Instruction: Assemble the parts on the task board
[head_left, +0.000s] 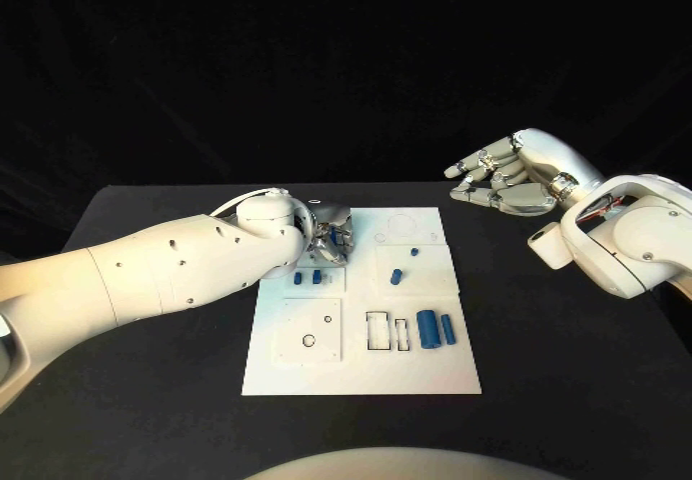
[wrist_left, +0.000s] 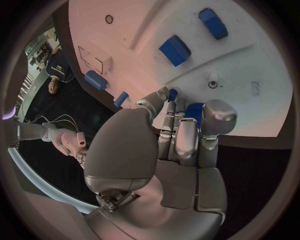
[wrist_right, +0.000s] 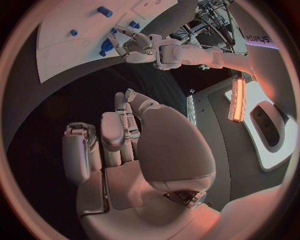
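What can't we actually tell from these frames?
- Head view: the left hand is mostly hidden behind its own wrist, over the task board.
- Left wrist view: a blue part sits at the fingertips; the fingers cover most of it, so held or merely touched is unclear.
- Right hand: fingers curled, nothing seen in them; palm interior hidden.

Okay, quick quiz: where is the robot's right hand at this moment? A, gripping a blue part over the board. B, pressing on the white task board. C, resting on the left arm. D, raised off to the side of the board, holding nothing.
D: the right hand hangs beside the task board, with nothing in its fingers.
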